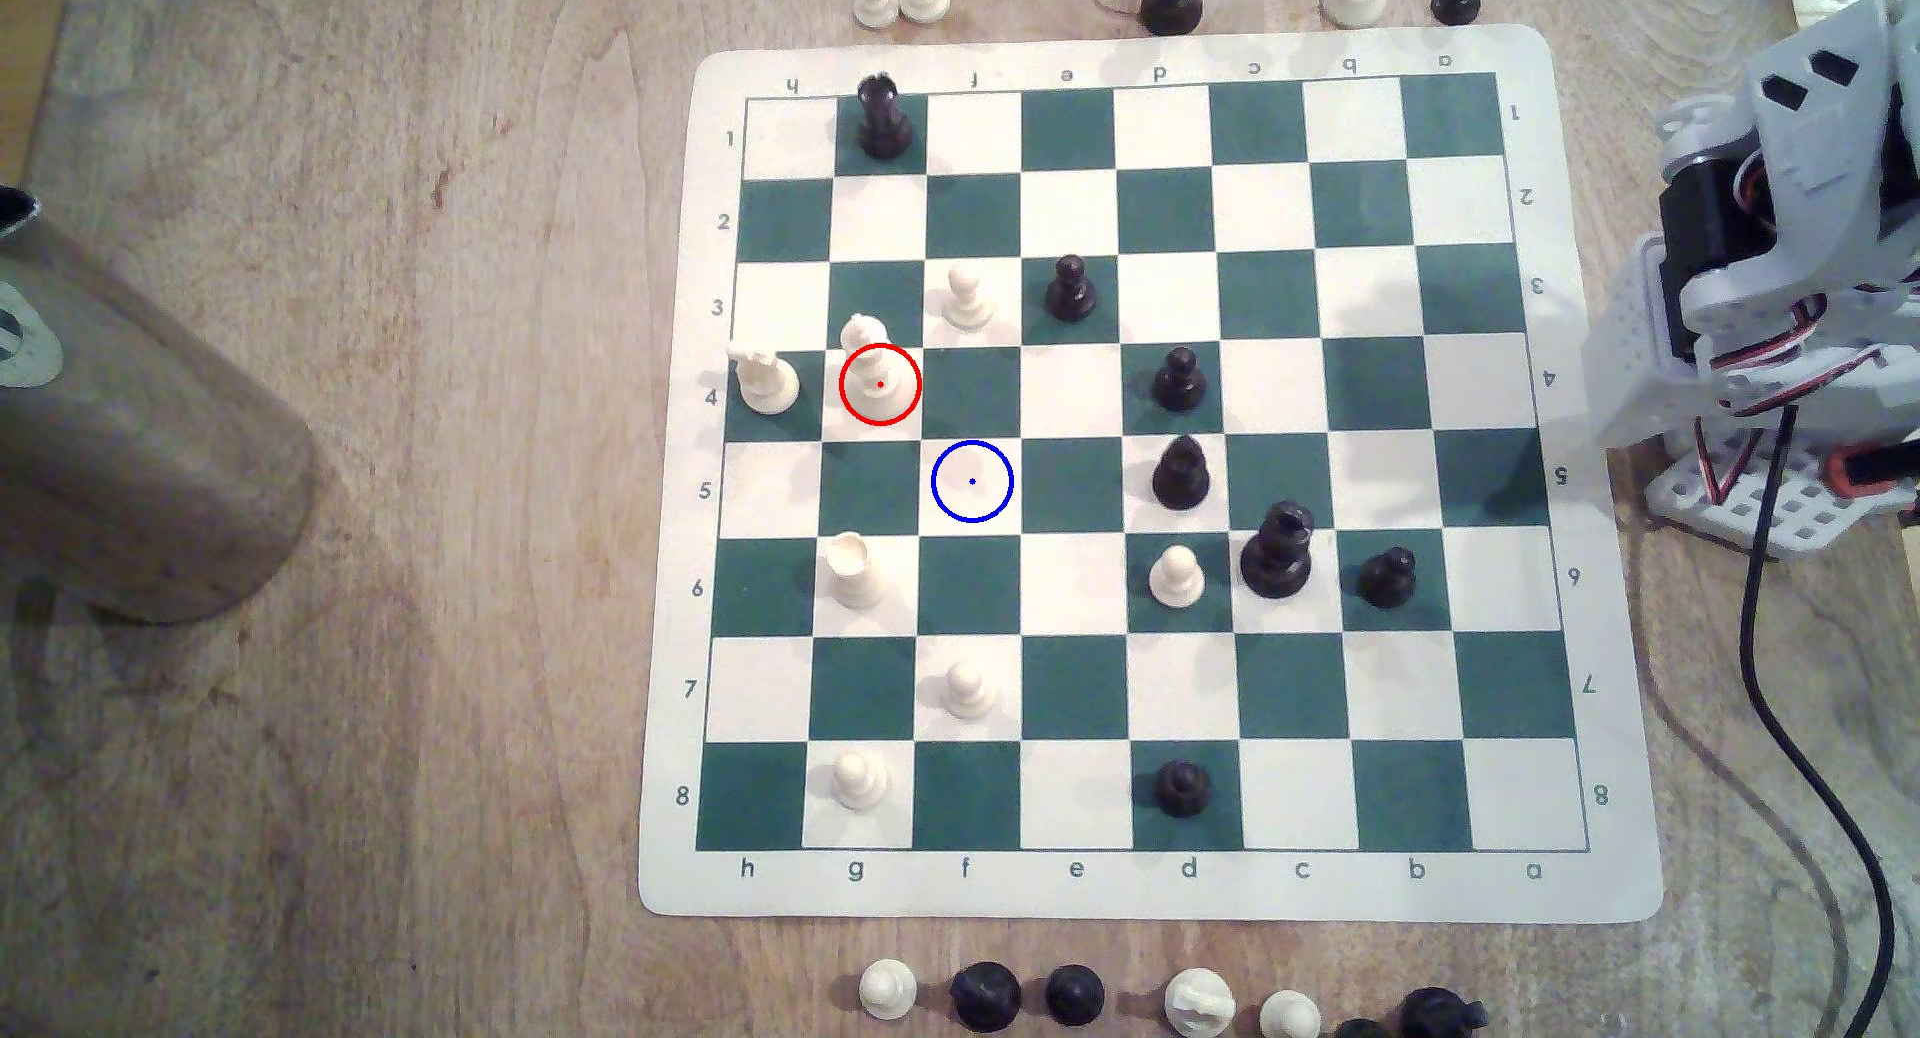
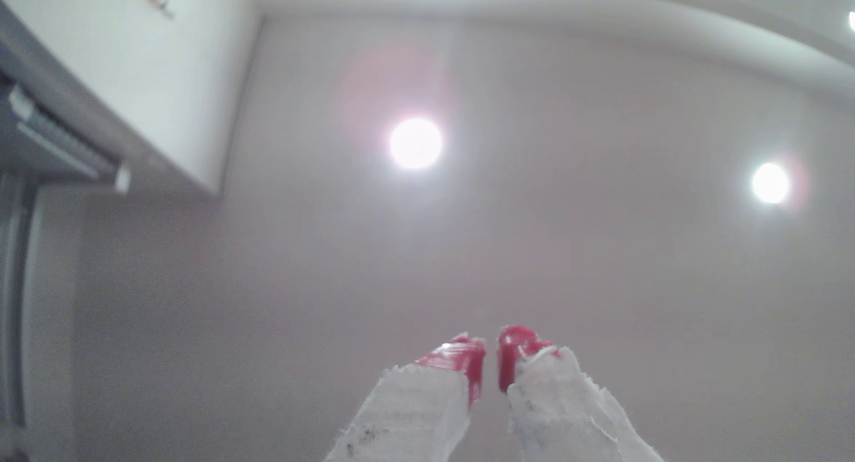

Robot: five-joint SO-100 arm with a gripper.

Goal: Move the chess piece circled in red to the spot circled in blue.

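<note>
The chess piece circled in red (image 1: 873, 368) is a cream king, standing upright on the board's g4 square toward the exterior view's left. The spot circled in blue (image 1: 971, 481) is a bare cream square, one square diagonally down and to the right of the piece. The arm (image 1: 1787, 270) is folded up off the board at the exterior view's right edge, far from both. In the wrist view my gripper (image 2: 491, 358) points at the ceiling, its red-tipped, white-wrapped fingers nearly touching with nothing between them.
A cream knight (image 1: 766, 375) stands right beside the king, a cream pawn (image 1: 967, 299) and cream rook (image 1: 858, 573) nearby. Several black pieces (image 1: 1180, 472) fill the d file. Captured pieces line the table above and below the board. A metal cylinder (image 1: 125, 446) stands at left. A black cable (image 1: 1787, 706) trails from the arm.
</note>
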